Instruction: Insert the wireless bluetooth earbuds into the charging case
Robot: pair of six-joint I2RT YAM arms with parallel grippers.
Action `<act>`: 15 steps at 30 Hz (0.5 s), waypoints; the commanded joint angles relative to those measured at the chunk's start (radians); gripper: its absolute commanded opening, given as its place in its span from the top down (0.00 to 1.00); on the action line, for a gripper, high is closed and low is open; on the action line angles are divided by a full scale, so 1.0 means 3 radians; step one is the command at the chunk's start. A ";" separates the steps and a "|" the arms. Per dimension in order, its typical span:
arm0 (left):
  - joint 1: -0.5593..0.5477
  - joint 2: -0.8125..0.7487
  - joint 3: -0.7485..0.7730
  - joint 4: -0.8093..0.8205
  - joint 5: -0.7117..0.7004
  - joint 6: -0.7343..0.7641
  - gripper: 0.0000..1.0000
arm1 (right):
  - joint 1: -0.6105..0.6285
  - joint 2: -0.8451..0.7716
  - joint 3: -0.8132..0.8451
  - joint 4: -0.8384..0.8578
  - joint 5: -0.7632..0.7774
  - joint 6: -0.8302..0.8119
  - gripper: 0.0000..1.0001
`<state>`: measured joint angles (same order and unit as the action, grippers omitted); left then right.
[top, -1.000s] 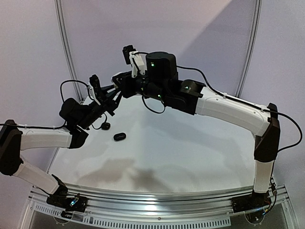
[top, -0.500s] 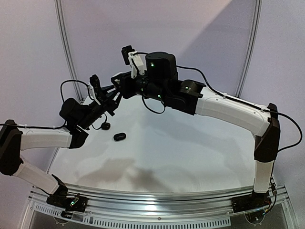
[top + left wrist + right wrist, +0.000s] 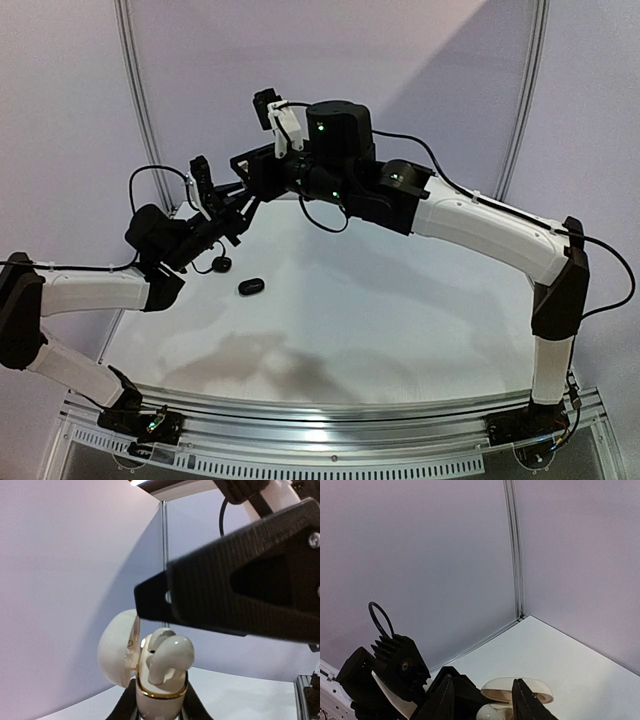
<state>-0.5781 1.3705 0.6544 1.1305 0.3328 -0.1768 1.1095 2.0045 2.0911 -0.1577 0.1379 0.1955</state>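
Observation:
A white charging case with a gold rim is held upright off the table, my left gripper shut on its body. Its lid stands open to the left. A white earbud sits in the case with its rounded head sticking up above the rim. A second earbud shows behind it. My right gripper hovers just above the case, jaws apart and holding nothing. Its black finger crosses the top of the left wrist view. Between the right fingers I see the lid and an earbud.
A black oval case lies on the white table left of centre. A smaller black object with a cable loop lies behind it. Both arms meet in the air at the back left, near the wall's corner post.
My right gripper's jaws have spread apart over the case, and that arm's wrist has barely moved. The left arm and the case have stayed put.

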 commanded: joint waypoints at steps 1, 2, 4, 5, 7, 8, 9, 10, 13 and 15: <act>-0.0047 -0.0117 -0.0059 -0.0178 0.0151 -0.0227 1.00 | -0.0020 -0.0019 0.0127 -0.0092 0.0044 -0.0096 0.59; -0.0047 -0.0124 -0.0063 -0.0186 0.0158 -0.0226 1.00 | -0.0019 -0.0030 0.0124 -0.0092 0.0053 -0.0106 0.59; -0.0047 -0.0123 -0.0055 -0.0189 0.0169 -0.0224 1.00 | -0.0022 -0.0056 0.0129 -0.0100 0.0067 -0.0137 0.58; -0.0047 -0.0121 -0.0050 -0.0185 0.0186 -0.0234 1.00 | -0.0019 -0.0059 0.0130 -0.0107 0.0063 -0.0148 0.58; -0.0047 -0.0122 -0.0046 -0.0191 0.0210 -0.0275 1.00 | -0.0022 -0.0060 0.0149 -0.0109 0.0031 -0.0148 0.58; -0.0047 -0.0128 -0.0052 -0.0212 0.0214 -0.0305 1.00 | -0.0019 -0.0068 0.0163 -0.0110 0.0004 -0.0146 0.59; -0.0049 -0.0132 -0.0054 -0.0235 0.0208 -0.0346 1.00 | -0.0020 -0.0069 0.0179 -0.0110 -0.0018 -0.0138 0.61; -0.0047 -0.0139 -0.0057 -0.0267 0.0189 -0.0387 1.00 | -0.0019 -0.0094 0.0184 -0.0108 -0.0035 -0.0124 0.62; -0.0047 -0.0154 -0.0072 -0.0303 0.0184 -0.0424 1.00 | -0.0020 -0.0183 0.0181 -0.0129 -0.0032 -0.0118 0.67; -0.0047 -0.0160 -0.0079 -0.0307 0.0179 -0.0402 1.00 | -0.0017 -0.0233 0.0178 -0.0182 -0.0023 -0.0132 0.72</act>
<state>-0.5781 1.3460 0.6498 1.0622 0.3813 -0.2783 1.1095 1.9999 2.1181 -0.1772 0.1383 0.1627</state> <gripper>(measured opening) 0.224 0.320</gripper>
